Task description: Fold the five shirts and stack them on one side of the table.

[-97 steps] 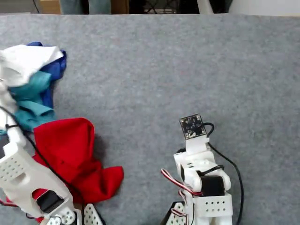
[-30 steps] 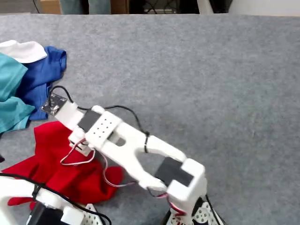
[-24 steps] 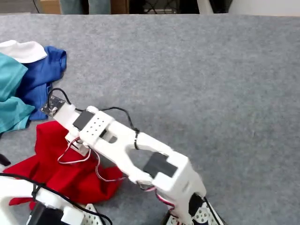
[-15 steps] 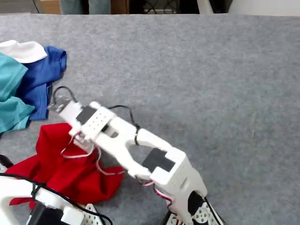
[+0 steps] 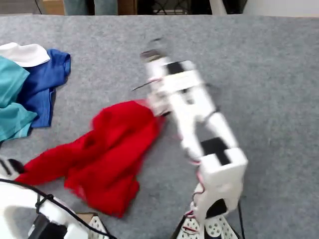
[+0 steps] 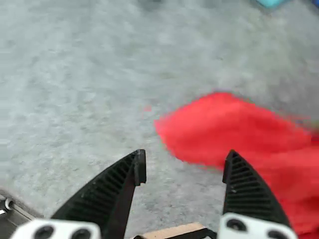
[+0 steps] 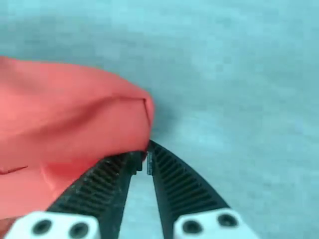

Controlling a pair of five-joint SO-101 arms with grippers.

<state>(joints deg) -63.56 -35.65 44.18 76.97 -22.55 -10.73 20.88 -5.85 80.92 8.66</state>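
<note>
Teal shirt (image 5: 12, 99), white shirt (image 5: 25, 52), blue shirt (image 5: 47, 82): heaped together, unfolded, at the left edge of the grey desk (image 5: 259, 74).
Left tool (image 6: 185, 159): jaws spread, empty, low over the desk beside red cloth.
Red shirt (image 5: 109, 154): crumpled, centre-left.
Right tool (image 5: 158, 105): clamped on the shirt's right edge.
Risk: so thin a pinch may slip; bunched cloth may drag instead of spreading.

The grey desk (image 5: 259, 74) before me carries a crumpled red shirt (image 5: 109, 154) on its near left part. At its left edge lies a heap: a blue shirt (image 5: 47, 79), a teal shirt (image 5: 12, 99) overlapping it, and a white shirt (image 5: 25, 52) at the far end.
</note>
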